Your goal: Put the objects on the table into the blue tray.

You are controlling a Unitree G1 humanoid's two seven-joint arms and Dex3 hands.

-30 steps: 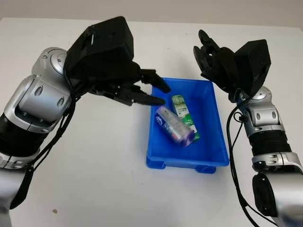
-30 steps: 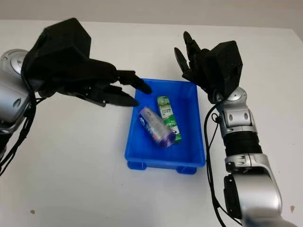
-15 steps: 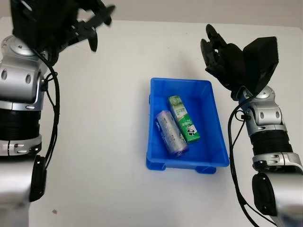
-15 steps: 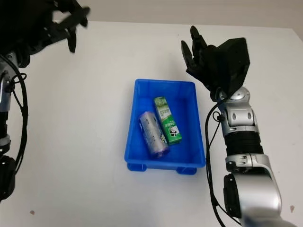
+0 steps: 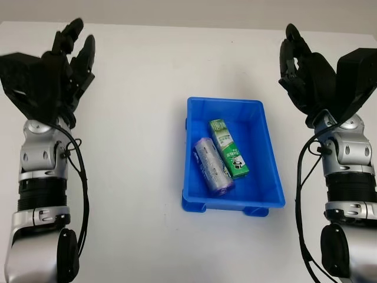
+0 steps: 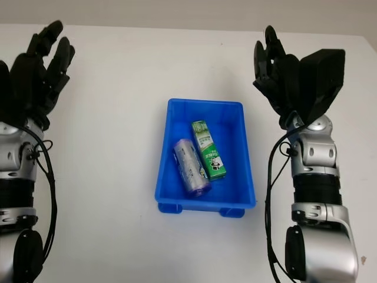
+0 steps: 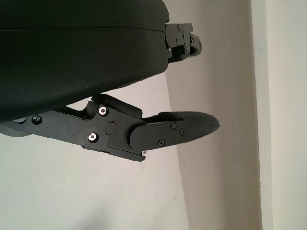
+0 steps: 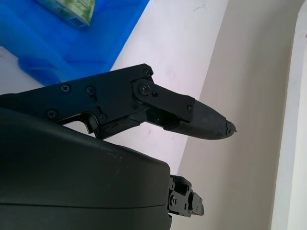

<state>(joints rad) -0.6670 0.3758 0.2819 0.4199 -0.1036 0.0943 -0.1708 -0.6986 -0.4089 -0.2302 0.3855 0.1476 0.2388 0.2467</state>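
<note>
I am looking down at the white surface [image 5: 135, 194], where the blue tray [image 5: 268, 147] is sitting between my two arms. It looks like stiff, light plastic (best taken by its rim, if at all). Inside it, the purple can [image 5: 213, 165] and the green carton [image 5: 230, 148] are lying side by side, touching. The can is probably smooth, rigid and apt to roll, so I would be gripping it across its middle; the carton seems light and dentable, best held on its flat faces. My left robot hand [image 5: 62, 68] and right robot hand [image 5: 306, 71] are hovering open, holding nothing, well apart from the tray.
</note>
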